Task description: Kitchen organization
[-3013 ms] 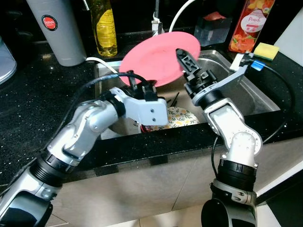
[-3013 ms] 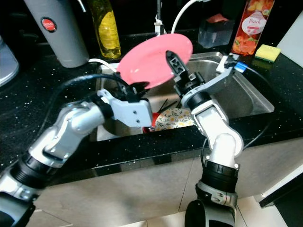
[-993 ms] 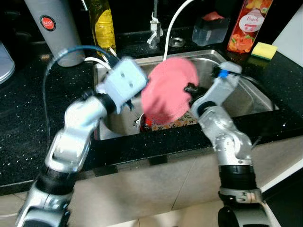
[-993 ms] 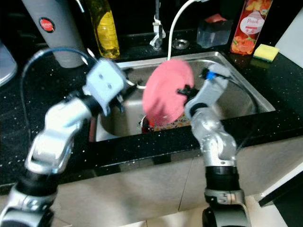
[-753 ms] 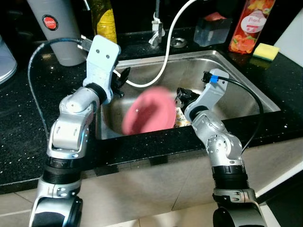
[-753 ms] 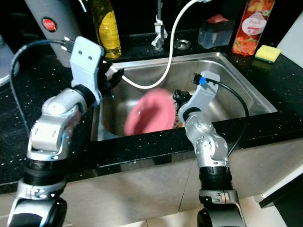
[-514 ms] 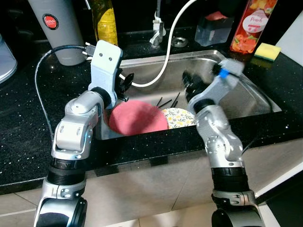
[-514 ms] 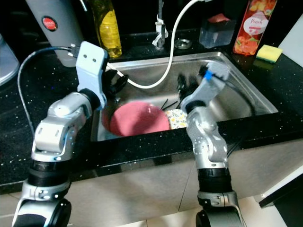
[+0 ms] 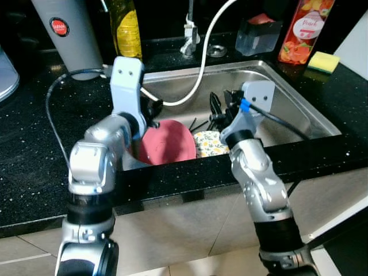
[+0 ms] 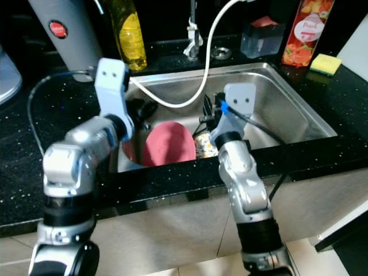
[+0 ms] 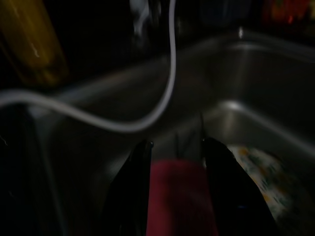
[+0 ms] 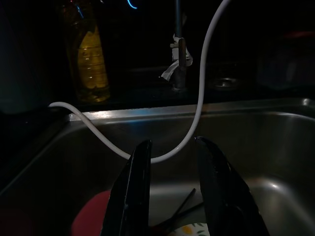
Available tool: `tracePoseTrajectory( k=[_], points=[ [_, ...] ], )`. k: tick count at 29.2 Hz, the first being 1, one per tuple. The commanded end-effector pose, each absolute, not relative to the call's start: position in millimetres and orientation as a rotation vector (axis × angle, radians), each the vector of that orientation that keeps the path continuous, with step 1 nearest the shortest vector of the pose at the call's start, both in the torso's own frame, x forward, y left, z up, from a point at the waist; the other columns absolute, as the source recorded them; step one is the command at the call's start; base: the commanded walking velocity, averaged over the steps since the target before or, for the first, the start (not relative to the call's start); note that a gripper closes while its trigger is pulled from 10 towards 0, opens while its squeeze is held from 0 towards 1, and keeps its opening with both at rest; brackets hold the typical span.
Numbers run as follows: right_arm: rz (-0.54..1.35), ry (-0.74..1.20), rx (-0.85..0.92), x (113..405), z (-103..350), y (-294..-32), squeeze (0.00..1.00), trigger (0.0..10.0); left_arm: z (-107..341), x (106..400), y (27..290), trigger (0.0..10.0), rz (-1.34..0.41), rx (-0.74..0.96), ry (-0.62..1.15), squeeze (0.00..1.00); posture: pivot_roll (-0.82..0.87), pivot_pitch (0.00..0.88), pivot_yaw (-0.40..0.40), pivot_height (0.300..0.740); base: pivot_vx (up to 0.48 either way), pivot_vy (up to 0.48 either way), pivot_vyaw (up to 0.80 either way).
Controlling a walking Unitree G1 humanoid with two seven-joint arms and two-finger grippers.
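A pink plate [image 9: 167, 142] rests tilted at the left of the steel sink [image 9: 287, 109], free of both grippers. Beside it lies a floral plate [image 9: 210, 144]. My left gripper [image 9: 152, 108] hangs open just above the pink plate's upper edge; in the left wrist view the pink plate [image 11: 178, 196] shows beyond the spread fingers of the left gripper [image 11: 174, 143]. My right gripper [image 9: 221, 106] is open over the sink's middle, above the floral plate, with nothing between its fingers [image 12: 137, 187].
A white hose [image 9: 201, 63] loops from the faucet [image 9: 190, 34] into the sink. Dark utensils [image 9: 202, 123] lie behind the plates. On the black counter stand a grey flask [image 9: 69, 34], a yellow bottle [image 9: 127, 26], a juice bottle [image 9: 299, 31], a clear container [image 9: 260, 34] and a yellow sponge [image 9: 322, 61].
The pink plate, held up by my right gripper three seconds ago, went down into the sink and was let go. Only my left gripper is now above it.
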State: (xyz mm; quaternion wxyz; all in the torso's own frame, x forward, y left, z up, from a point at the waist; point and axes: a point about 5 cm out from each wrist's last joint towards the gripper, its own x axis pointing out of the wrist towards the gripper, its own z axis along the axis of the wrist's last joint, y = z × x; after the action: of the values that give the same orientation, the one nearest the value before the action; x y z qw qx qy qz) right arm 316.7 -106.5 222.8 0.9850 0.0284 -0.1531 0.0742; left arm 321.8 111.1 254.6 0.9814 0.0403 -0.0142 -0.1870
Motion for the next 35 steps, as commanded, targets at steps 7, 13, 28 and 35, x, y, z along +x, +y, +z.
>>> tracePoseTrajectory(
  k=[7, 13, 28, 35],
  points=[
    [0.094, -0.417, -0.060, 311.8, 230.0, -109.9, 0.00, 10.0, 270.8, 306.7, 114.0, 10.0, -0.349, 0.144, -0.265, 0.04, 0.08, 0.025, 0.047, 0.740, 0.000, 0.000, 0.00],
    [0.030, -0.423, -0.107, 313.6, 227.6, -121.9, 0.00, 10.0, 256.5, 310.2, 132.6, 10.0, -0.280, 0.141, -0.222, 0.00, 0.09, 0.013, 0.037, 0.740, 0.000, 0.000, 0.00],
    [-0.390, -0.482, -0.335, 310.1, 255.2, -249.2, 0.00, 10.0, 232.1, 319.6, 158.5, 10.0, -0.144, 0.070, -0.164, 0.00, 0.06, 0.000, 0.017, 0.740, 0.000, 0.000, 0.00],
    [-0.687, -0.422, -0.532, 283.9, 264.9, -339.7, 0.00, 10.0, 226.8, 323.6, 155.6, 10.0, -0.145, 0.105, -0.151, 0.00, 0.03, 0.000, 0.022, 0.740, 0.000, 0.000, 0.00]
  ],
)
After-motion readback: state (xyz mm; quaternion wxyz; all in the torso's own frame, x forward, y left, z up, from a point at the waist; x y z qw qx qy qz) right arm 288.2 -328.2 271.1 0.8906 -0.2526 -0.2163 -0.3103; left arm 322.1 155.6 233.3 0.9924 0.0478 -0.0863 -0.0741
